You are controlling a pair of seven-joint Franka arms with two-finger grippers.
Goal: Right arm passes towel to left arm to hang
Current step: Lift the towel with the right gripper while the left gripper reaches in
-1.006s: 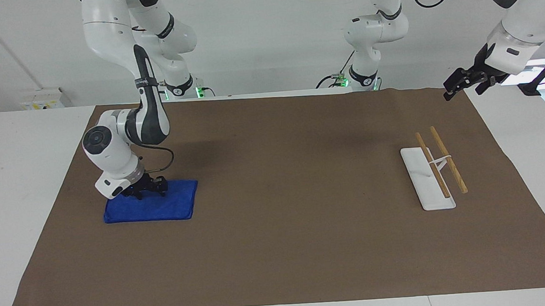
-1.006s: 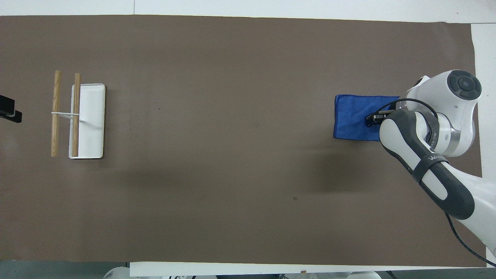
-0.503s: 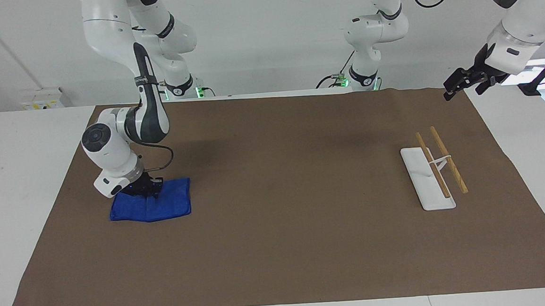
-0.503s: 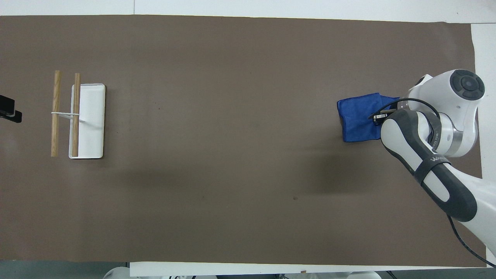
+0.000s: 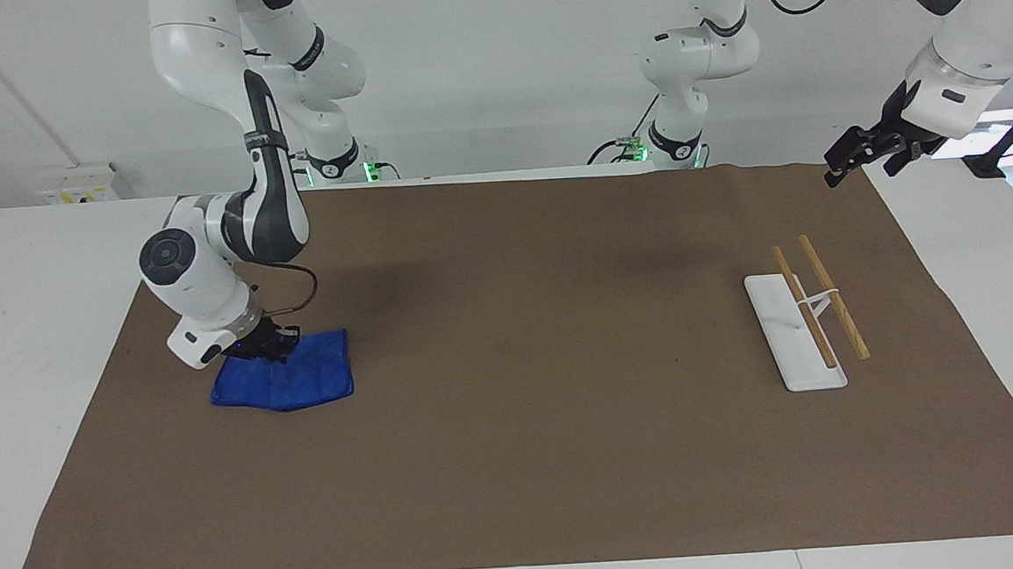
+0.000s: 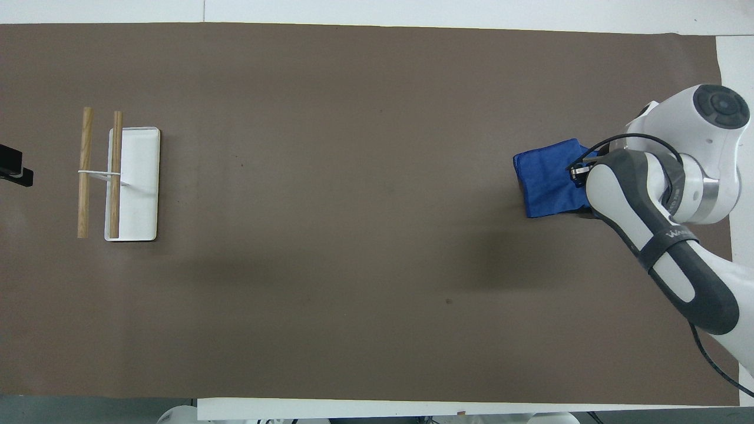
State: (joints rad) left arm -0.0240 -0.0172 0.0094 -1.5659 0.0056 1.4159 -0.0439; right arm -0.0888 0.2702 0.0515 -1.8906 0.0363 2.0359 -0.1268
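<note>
The blue towel (image 5: 295, 385) lies at the right arm's end of the brown mat, bunched, with its middle raised. My right gripper (image 5: 268, 346) is shut on that raised part, low over the mat. In the overhead view the towel (image 6: 548, 184) shows partly under the right gripper (image 6: 580, 171) and arm. My left gripper (image 5: 851, 158) hangs in the air beside the towel rack at the left arm's end, apart from the towel; it waits there. Only its black tip (image 6: 15, 168) shows in the overhead view.
A towel rack with a white base (image 5: 782, 338) and two wooden bars (image 5: 834, 298) stands at the left arm's end of the mat; the base (image 6: 140, 188) and the bars (image 6: 85, 171) also show in the overhead view. The brown mat (image 5: 550, 422) covers the white table.
The right gripper has closed on the towel near its middle and lifted it, pulling the towel from flat into a bunched shape. The left arm has not moved.
</note>
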